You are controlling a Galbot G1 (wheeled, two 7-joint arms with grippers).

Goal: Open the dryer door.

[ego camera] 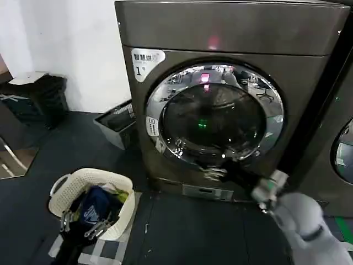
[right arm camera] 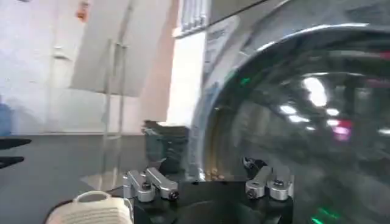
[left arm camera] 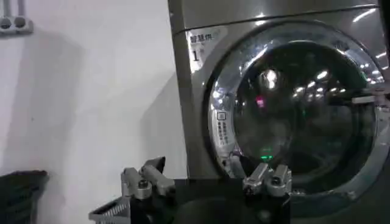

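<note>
Head view: the dryer (ego camera: 231,105) stands against the white wall, with its "1" sticker (ego camera: 144,62) at upper left of the front and a red indicator light (ego camera: 213,42) glowing on the top panel. The dryer door (ego camera: 215,113) sits flush in the front, closed, its chrome rim ringing dark glass. The right gripper (ego camera: 216,173) is at the lower rim of the door, reaching in from the lower right on a grey arm; it is moving in front of the door, not touching the chrome. Its fingers are spread. A white laundry basket (ego camera: 66,190) holding dark clothes sits on the floor, left of the machine and well apart from it. The neighbouring machine (ego camera: 336,149) is at the right edge.

Left wrist view: the left gripper (left arm camera: 207,182) is held back from the dryer (left arm camera: 201,109), fingers spread wide, nothing between them. The door (left arm camera: 298,115) is straight ahead, closed.

Right wrist view: the right gripper (right arm camera: 210,185) is close to the door's glass (right arm camera: 304,122) and chrome rim. Both fingers show set wide apart, with the tips in frame, so the grip is open.
</note>
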